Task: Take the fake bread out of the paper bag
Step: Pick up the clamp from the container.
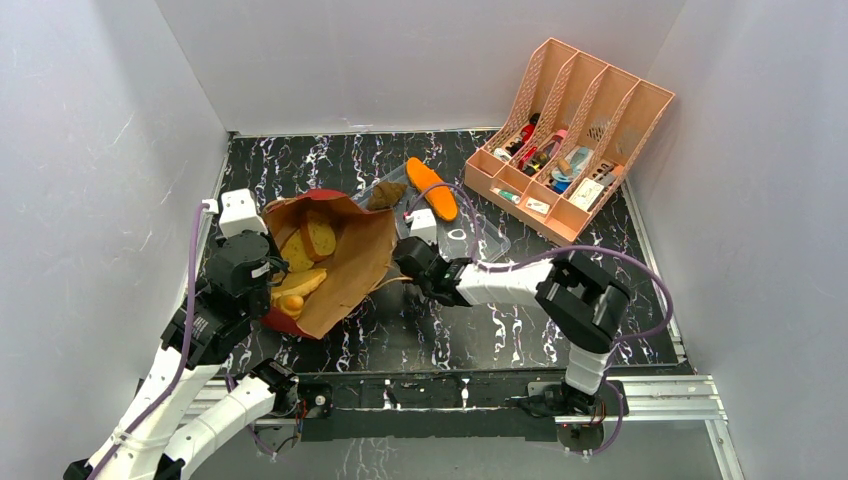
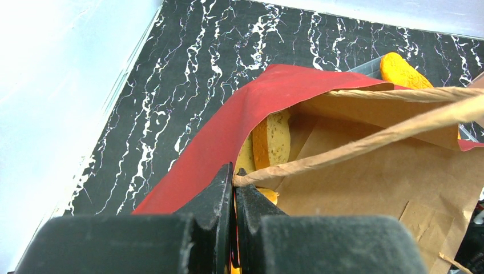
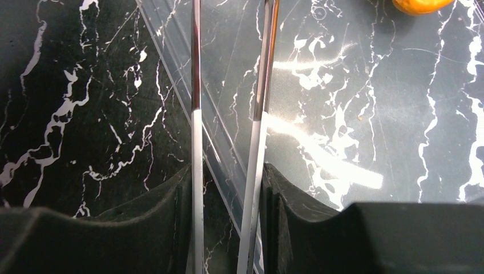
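The left end effector (image 2: 234, 188) is clamped shut on a twisted handle (image 2: 354, 145) of the red paper bag (image 1: 350, 270). The bag lies on its side on the marbled surface (image 1: 450, 340), the grip likely there to hold its mouth open on the fake bread (image 1: 310, 240) slices inside. The right end effector (image 3: 226, 171), part-closed on slim metal tongs (image 3: 196, 114), hovers beside the bag over the edge of the clear tray (image 3: 342, 85), where an orange loaf (image 1: 431, 188) lies; nothing blocks the mouth.
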{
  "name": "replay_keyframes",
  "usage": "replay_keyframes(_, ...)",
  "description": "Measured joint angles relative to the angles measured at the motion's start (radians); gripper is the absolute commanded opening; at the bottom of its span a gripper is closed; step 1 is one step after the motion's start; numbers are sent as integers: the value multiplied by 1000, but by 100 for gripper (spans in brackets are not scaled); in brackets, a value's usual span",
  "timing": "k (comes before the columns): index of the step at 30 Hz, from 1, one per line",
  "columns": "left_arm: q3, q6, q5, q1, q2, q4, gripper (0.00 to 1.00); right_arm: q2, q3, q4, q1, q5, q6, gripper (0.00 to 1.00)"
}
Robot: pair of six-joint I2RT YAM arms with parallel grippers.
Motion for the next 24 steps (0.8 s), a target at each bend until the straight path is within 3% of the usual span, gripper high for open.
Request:
replay_keyframes(10, 0, 2, 0, 0, 3, 0, 0, -161, -88, -5, 0, -53, 56, 36)
replay_keyframes(18, 0, 6, 2, 0, 4, 0, 0, -468, -249, -47, 15, -68, 142, 36)
replay_keyframes(24, -18, 10, 7, 0, 4, 2, 0, -704, -280, -154, 107, 16, 187, 36)
